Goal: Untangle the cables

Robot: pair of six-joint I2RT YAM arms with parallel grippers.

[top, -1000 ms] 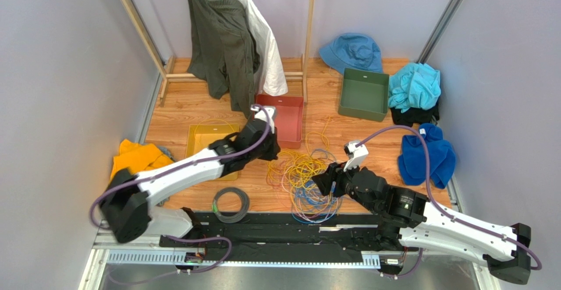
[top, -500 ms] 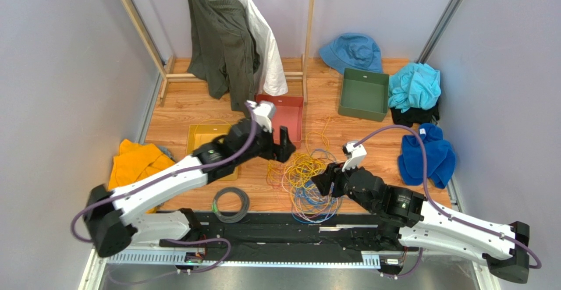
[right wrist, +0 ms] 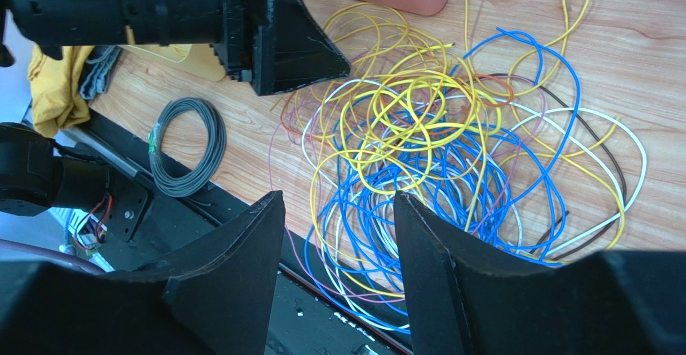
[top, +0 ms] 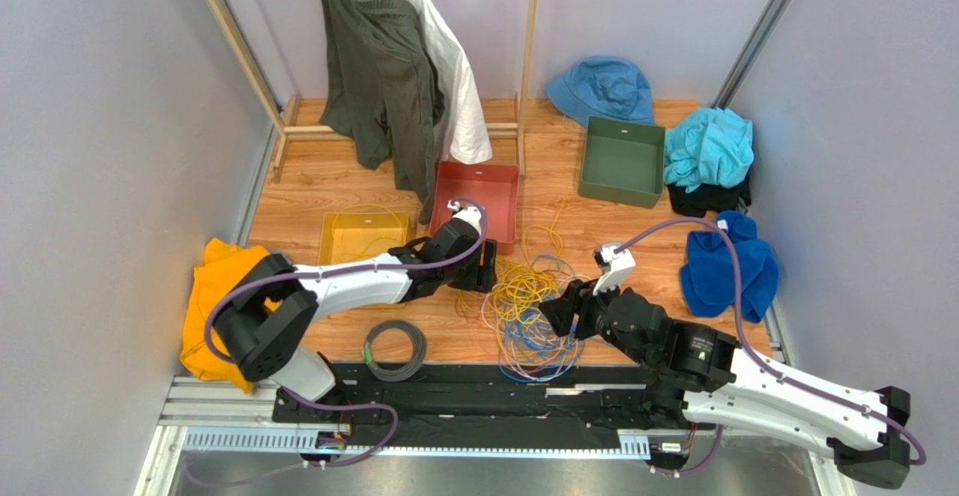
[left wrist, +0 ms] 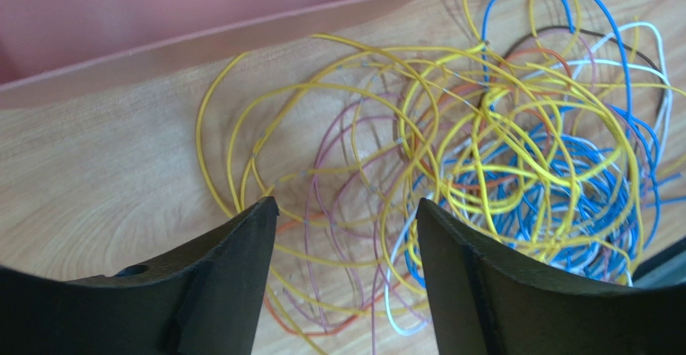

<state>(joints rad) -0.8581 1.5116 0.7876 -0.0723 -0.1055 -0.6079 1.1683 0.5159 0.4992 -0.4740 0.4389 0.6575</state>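
— Well, where do the cables (top: pixel 527 307) lie?
— Tangled on the counter (top: pixel 326 176), just near of the red tray (top: pixel 503 185) and right of the grey coil (top: pixel 394 349).
— Left gripper (left wrist: pixel 346 210)?
— Spread at the tangle's far left edge, pinching nothing.
— Right gripper (right wrist: pixel 338 198)?
— Spread too, over the tangle's near right side, holding nothing.

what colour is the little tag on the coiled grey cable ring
Green; the tag shows best in the right wrist view.
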